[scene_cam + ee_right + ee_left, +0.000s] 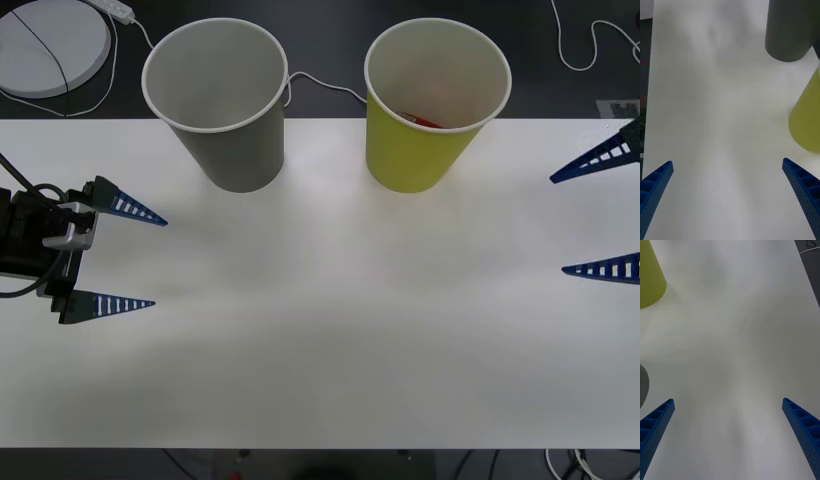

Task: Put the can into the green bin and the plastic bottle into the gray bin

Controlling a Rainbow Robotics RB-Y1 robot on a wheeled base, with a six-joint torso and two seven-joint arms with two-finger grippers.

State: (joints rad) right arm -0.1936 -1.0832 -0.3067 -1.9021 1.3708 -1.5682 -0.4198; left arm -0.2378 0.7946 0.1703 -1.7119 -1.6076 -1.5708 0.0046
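The gray bin [222,140] stands at the back of the white table, left of centre, with the green bin [415,155] to its right. A sliver of red, the can [425,121], shows inside the green bin against its near wall. The plastic bottle is out of view. My left gripper [159,262] rests open at the table's left side with nothing between its fingers. My right gripper [557,224] hangs open at the right edge, also holding nothing. The right wrist view has the gray bin [790,33] and green bin [807,120] beyond the open gripper [727,161]. The left wrist view catches the green bin [649,273].
The white table [330,340] stretches wide in front of both bins. Behind it, on the dark floor, lie a round white disc [50,45] at the back left and loose white cables [325,85].
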